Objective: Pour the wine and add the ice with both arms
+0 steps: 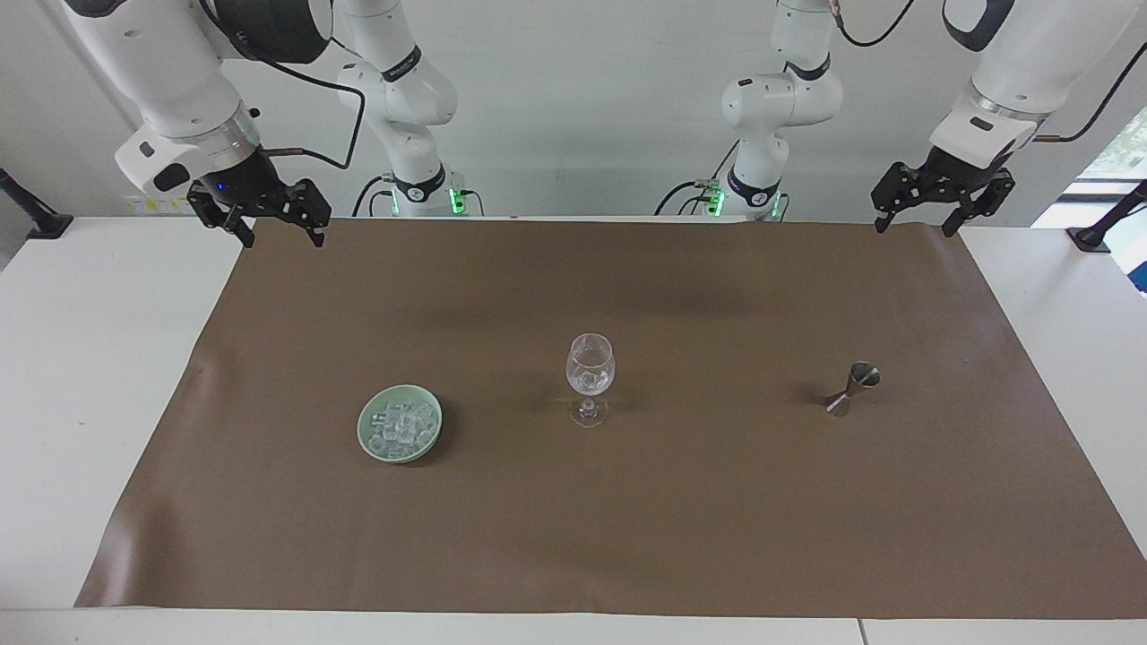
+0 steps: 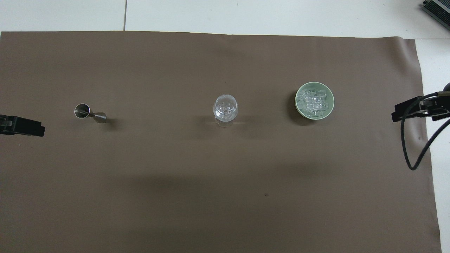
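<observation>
A clear wine glass (image 1: 590, 367) stands mid-mat, with clear glassy lumps low in its bowl; it also shows in the overhead view (image 2: 225, 106). The ice (image 1: 401, 425) lies heaped in a pale green dish (image 1: 369, 434) beside the glass, toward the right arm's end (image 2: 314, 102). A metal jigger (image 1: 852, 388) stands beside the glass toward the left arm's end (image 2: 89, 113). My right gripper (image 1: 280, 237) hangs open and empty over one end of the mat. My left gripper (image 1: 914, 227) hangs open and empty over the other end.
A brown mat (image 1: 627, 537) covers most of the white table (image 1: 90, 358). A black cable (image 2: 413, 147) loops down from the right arm. Black clamp mounts (image 1: 27, 210) sit at both table ends.
</observation>
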Controlling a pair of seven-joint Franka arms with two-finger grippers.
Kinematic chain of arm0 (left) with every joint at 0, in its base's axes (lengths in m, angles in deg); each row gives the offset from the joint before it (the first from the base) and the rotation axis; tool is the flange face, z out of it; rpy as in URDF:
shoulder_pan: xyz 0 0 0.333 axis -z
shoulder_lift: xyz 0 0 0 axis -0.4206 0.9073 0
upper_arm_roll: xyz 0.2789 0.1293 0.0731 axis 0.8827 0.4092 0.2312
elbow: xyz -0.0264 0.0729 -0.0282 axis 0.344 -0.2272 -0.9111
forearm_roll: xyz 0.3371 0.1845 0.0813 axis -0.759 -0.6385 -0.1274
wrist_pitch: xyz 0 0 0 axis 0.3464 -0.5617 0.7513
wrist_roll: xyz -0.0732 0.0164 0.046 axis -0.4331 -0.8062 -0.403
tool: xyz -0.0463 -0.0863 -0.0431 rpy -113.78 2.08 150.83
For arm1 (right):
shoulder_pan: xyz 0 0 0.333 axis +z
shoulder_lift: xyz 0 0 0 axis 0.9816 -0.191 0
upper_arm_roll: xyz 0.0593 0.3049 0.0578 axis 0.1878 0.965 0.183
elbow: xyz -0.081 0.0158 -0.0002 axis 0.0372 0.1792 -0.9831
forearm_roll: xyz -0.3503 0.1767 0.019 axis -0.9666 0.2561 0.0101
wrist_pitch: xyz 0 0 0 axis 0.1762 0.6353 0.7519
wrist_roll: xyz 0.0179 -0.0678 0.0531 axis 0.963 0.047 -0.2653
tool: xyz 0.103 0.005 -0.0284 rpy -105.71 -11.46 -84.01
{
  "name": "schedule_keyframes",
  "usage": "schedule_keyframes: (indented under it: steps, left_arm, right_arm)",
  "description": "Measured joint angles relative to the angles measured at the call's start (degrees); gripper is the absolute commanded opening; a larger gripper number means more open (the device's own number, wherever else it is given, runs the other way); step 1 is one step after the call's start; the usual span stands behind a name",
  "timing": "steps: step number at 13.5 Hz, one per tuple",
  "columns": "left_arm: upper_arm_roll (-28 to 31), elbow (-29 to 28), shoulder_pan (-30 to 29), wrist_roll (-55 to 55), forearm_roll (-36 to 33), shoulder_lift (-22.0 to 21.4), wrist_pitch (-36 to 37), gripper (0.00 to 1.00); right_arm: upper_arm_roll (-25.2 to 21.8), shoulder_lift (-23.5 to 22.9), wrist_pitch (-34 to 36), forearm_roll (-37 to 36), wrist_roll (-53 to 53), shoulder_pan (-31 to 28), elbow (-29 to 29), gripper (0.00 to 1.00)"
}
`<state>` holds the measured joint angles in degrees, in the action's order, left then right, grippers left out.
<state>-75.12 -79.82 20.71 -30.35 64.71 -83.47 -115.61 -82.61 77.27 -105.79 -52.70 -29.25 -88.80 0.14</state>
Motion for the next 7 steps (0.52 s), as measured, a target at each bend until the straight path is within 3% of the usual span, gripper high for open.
schedule_keyframes:
  steps: [7]
  left_arm:
    - [0.0, 0.8, 0.0, 0.0, 0.0, -0.6, 0.0, 1.0]
  right_arm:
    - [-1.8, 0.2, 0.1, 0.8, -0.1, 0.8, 0.0, 1.0]
